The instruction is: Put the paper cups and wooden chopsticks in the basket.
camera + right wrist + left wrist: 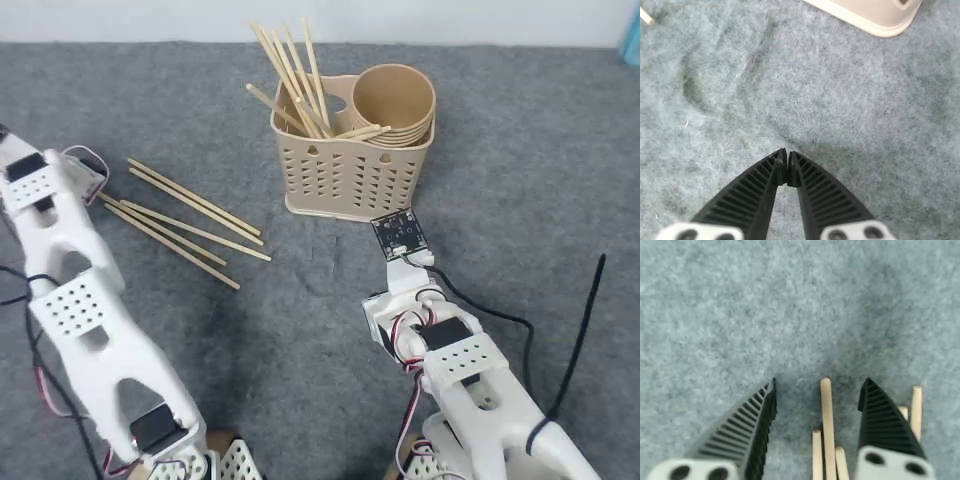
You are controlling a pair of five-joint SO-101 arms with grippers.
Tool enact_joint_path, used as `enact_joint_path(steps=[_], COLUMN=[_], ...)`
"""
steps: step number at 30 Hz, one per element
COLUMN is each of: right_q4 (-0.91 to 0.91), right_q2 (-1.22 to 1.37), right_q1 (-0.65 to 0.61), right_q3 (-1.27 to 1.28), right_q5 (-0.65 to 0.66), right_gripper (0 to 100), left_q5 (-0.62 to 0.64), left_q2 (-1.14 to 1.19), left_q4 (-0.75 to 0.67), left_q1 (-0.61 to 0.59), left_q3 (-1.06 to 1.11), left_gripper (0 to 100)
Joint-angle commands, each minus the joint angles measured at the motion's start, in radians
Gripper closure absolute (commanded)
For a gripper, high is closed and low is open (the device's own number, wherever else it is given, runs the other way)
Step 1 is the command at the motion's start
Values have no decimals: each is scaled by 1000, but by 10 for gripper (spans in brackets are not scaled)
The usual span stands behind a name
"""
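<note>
A beige perforated basket (350, 175) stands at the back middle with stacked paper cups (394, 103) and several wooden chopsticks (290, 75) leaning in it. Several loose chopsticks (185, 220) lie on the grey felt to its left. My left gripper (817, 390) is open, low over the ends of those chopsticks (826, 430), one stick between its fingers, untouched. The left arm (60, 250) stands at the left edge. My right gripper (787, 160) is shut on nothing, low over bare felt just in front of the basket's base (875, 15); its arm (420, 310) stands right of centre.
A black cable (575, 350) curves over the felt at the right. Open felt lies between the two arms and to the right of the basket. A chopstick tip (646, 17) shows at the edge of the right wrist view.
</note>
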Motion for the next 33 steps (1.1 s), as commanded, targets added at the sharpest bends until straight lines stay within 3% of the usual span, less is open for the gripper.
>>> enact_joint_path(steps=[1, 5, 17, 26, 33], right_q4=[-30, -30, -30, -30, -30], right_q2=[-7, -7, -7, -7, -7], right_q1=[10, 10, 12, 16, 16], right_q3=[-6, -6, -8, -11, -11], right_q5=[20, 20, 20, 21, 21], right_gripper=[991, 991, 991, 991, 991], left_q5=[8, 3, 5, 8, 3], left_q2=[37, 92, 178, 166, -8], left_q4=[51, 107, 385, 546, 548], left_q1=[11, 11, 64, 58, 43], left_q3=[-127, -252, -561, -924, -848], left_gripper=[801, 989, 989, 989, 989])
